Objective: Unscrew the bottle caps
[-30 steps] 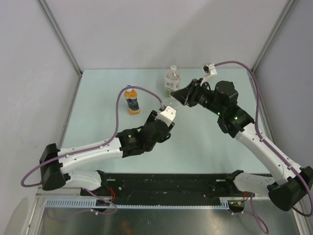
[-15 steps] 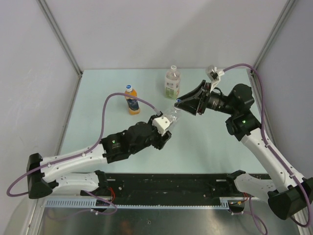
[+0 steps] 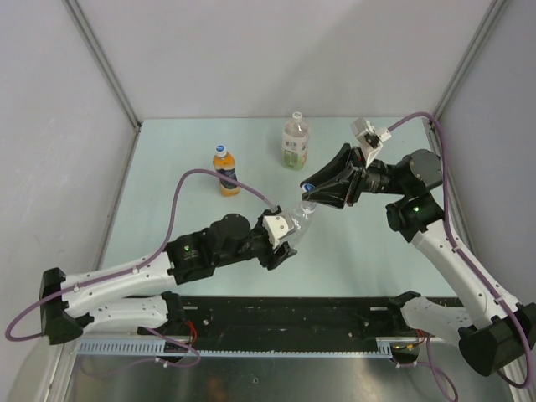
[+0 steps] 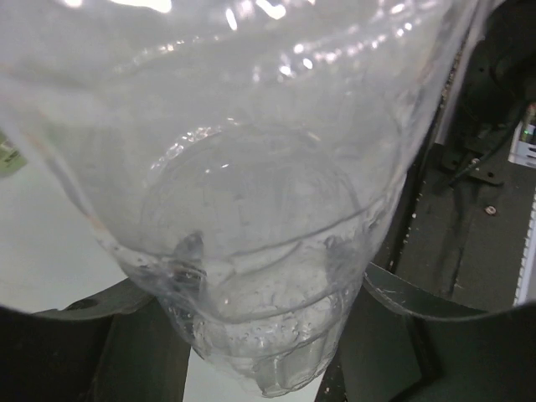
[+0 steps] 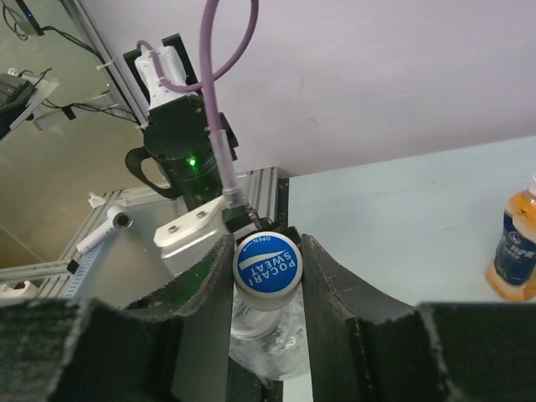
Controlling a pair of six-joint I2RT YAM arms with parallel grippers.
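- Right fingers [image 5: 339, 289] pinch cap [image 5: 267, 266]; left fingers [image 4: 126, 352] clamp bottle [image 4: 251, 184].
- Risk: thin bottle may crumple or spin in left grip, so cap fails to loosen.

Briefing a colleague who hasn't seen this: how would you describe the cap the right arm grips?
Above the pale green table, between the two arms, the left gripper holds a clear bottle tilted. The blue cap tops its neck, between the fingers of the right gripper. Unlike those on the orange bottle and green-labelled bottle standing behind, it alone is lifted and gripped.
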